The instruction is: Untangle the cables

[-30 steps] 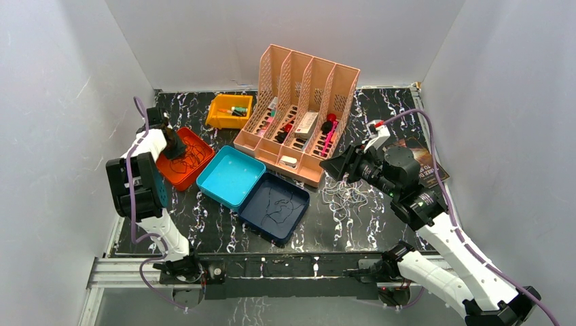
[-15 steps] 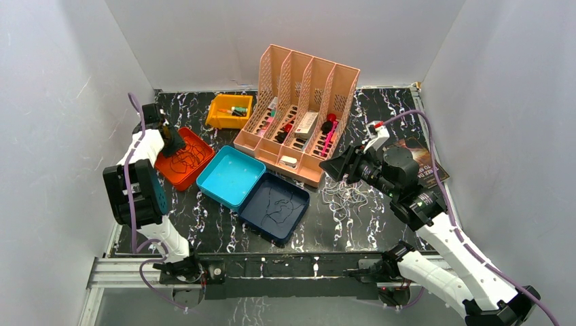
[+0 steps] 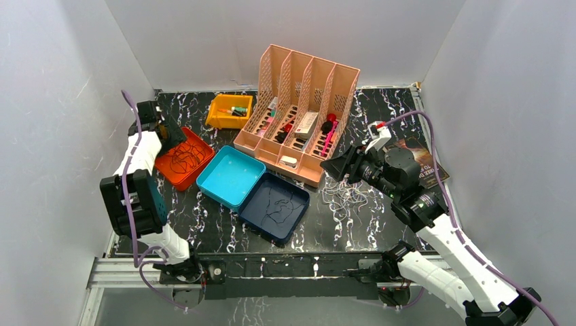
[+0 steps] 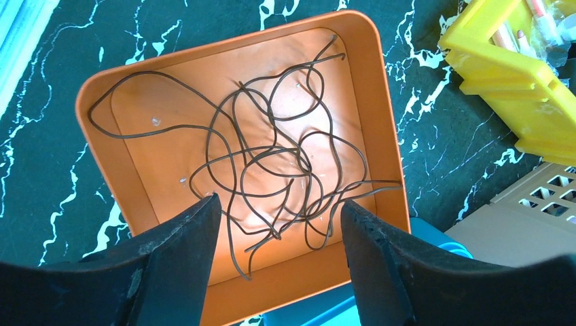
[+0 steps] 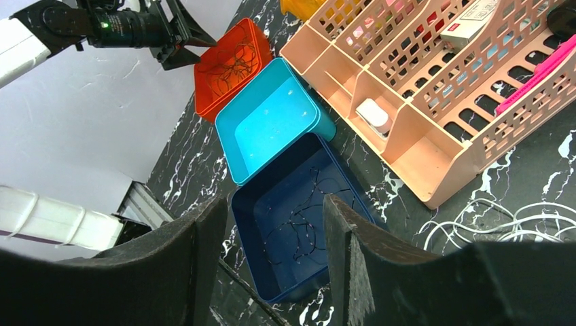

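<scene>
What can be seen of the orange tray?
The orange tray is a shallow, rounded-corner square, glossy plastic by its look, with a raised rim. It lies flat on the black marbled table, one corner beside the teal tray. A loose tangle of thin dark cables lies inside. The left gripper hangs open over it.

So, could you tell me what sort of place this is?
Probably a robotics lab test cell: white panels box in a marbled table, a left arm and a right arm are bolted to its near rail, an orange tray holds wires.
</scene>
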Robot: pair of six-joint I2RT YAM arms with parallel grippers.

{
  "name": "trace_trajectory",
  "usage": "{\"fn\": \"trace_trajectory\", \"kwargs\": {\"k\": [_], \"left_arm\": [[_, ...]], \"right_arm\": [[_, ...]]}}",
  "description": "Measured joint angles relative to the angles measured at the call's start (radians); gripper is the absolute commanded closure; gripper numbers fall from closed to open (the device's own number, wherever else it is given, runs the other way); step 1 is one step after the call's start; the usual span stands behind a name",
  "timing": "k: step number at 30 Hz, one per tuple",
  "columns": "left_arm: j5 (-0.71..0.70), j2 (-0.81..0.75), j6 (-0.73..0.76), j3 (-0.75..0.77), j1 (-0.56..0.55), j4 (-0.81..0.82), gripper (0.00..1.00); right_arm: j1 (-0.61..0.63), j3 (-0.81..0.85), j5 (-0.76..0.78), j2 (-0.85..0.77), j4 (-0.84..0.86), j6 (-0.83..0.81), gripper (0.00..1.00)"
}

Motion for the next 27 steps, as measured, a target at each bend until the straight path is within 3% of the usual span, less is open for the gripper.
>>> {"fn": "trace_trajectory", "kwargs": {"k": [15, 27], "left_arm": [[-0.007, -0.087, 0.01, -0.003, -0.034, -0.023, 0.4], [-0.032, -0.12, 0.097, -0.022, -0.23, -0.047, 0.42]], "right_arm": [[0.0, -0.01, 0.007, 0.002, 0.001, -0.005, 0.37], [0.0, -0.02, 0.085, 0.028, -0.039, -0.035, 0.36]]}}
